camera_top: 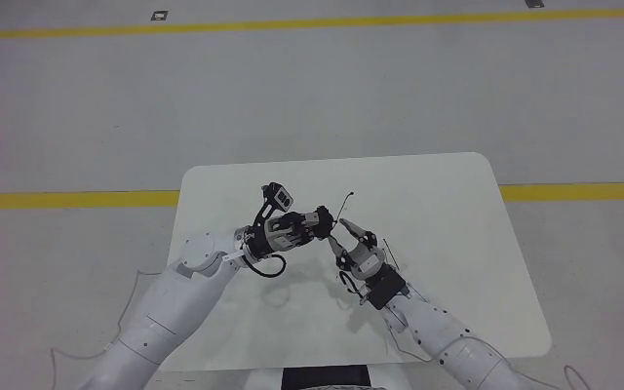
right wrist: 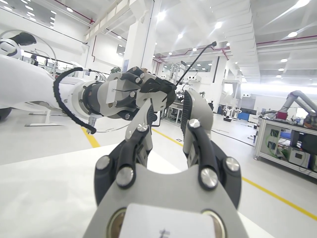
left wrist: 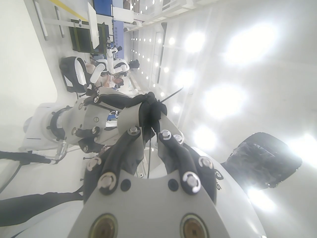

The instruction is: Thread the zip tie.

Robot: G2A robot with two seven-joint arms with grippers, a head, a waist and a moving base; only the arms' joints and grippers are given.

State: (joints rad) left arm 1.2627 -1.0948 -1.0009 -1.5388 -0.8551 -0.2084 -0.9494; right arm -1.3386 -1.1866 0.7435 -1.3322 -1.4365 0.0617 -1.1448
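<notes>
- Quick status for you: your left end effector [left wrist: 151, 107] is pinched together on the thin black plastic zip tie [right wrist: 195, 58]. It's holding the tie up in the air over the white rounded bench [camera_top: 448, 195], not resting on it.
- The strap pokes out past the left's taped black fingertips [right wrist: 158, 86] at a slant. The free end has a small blocky bit [right wrist: 214, 42], which I'd guess is the locking head. The other stretch of strap runs back between the left fingers toward the wrist.
- Your right end effector [right wrist: 169, 99] is spread apart and gripping nothing. It sits nose to nose with the left one, and its fingers look to bracket the left's tip just under where the strap comes out.
- Whether the right pads actually touch the strap, I can't tell from these angles.
- Progress-wise I'd call it early-ish. The tie is picked up and presented nicely, but I can't spot any loop, and nothing is through the head as far as I can see. So the actual threading is all ahead of you.
- What's left, in my opinion: clamp the right side onto one end, bend the strap round, line the tail up with the slot and push it through. That slot looks tiny, so alignment will be the fiddly part.
</notes>
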